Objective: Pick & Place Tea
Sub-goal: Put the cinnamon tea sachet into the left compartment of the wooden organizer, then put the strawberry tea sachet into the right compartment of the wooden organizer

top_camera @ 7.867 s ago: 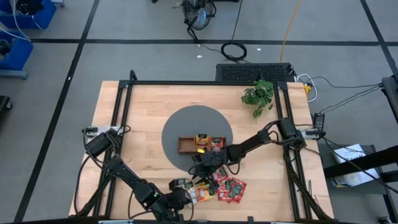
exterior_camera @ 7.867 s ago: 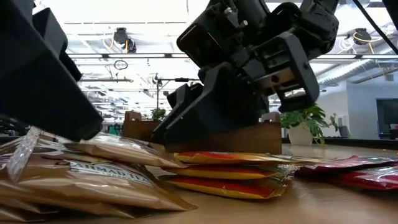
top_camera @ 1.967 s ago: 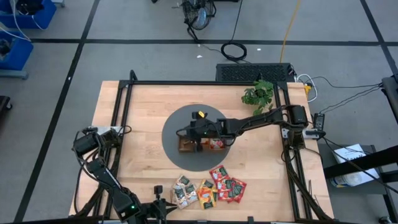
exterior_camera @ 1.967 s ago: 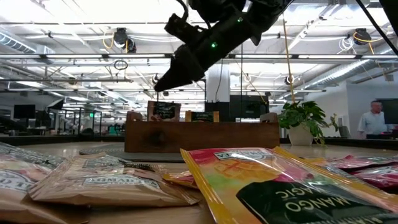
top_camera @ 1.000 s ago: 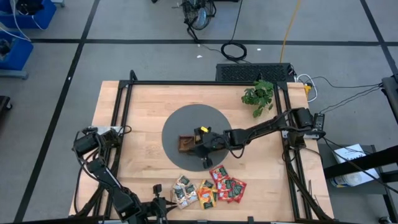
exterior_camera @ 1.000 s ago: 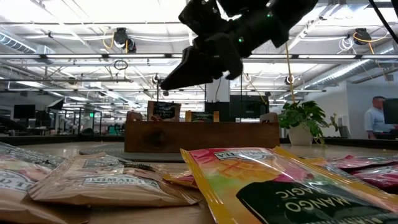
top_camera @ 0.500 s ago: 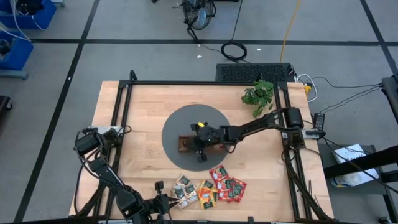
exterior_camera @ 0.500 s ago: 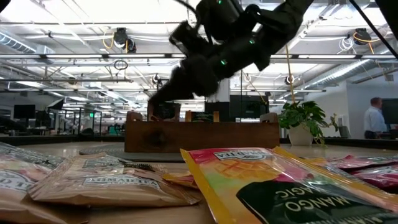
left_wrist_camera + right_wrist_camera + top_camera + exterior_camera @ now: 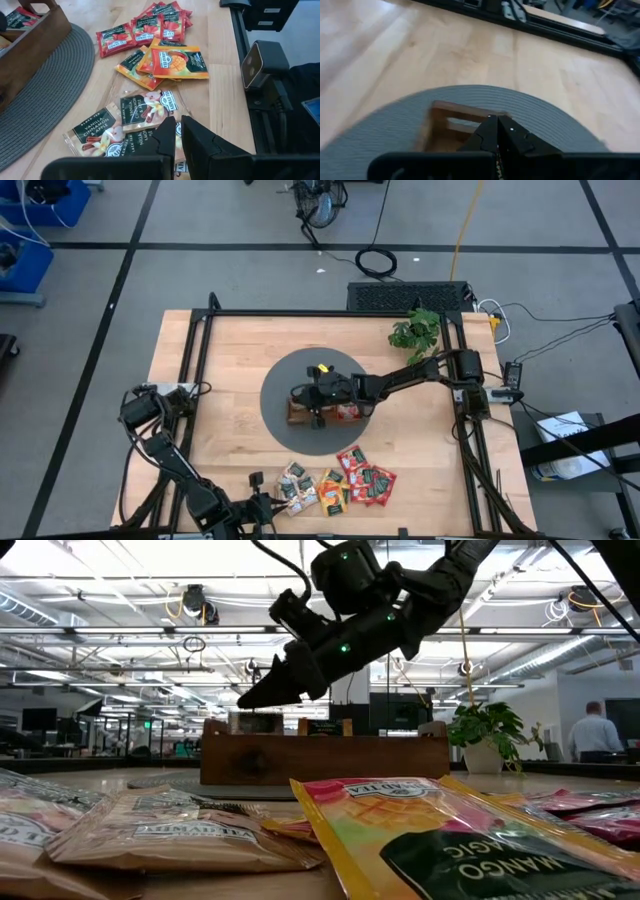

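Observation:
Loose tea sachets (image 9: 335,485) (image 9: 150,60), red, orange-yellow and dark-labelled, lie flat in a heap near the table's front edge. The brown wooden tray (image 9: 297,417) (image 9: 325,760) stands on a round grey mat (image 9: 285,380). A red sachet (image 9: 347,412) lies in the tray's right compartment, and labels stick up above its wall. My right gripper (image 9: 295,394) (image 9: 245,700) hangs shut above the tray's left end, its fingers slanting down toward the table's left, with nothing in them. My left gripper (image 9: 265,502) (image 9: 178,131) hovers shut just left of the heap, holding nothing.
A potted plant (image 9: 415,332) stands at the table's far right. Black frame rails run along the table's edges. The small black low-view camera (image 9: 257,62) sits at the front edge beside the heap. A person (image 9: 590,735) walks in the room behind.
My right gripper, now shut, has moved from over the tray's near side toward the far edge and a little to the left. It now hangs over the tray's left end. The sachets and the tray have not moved.

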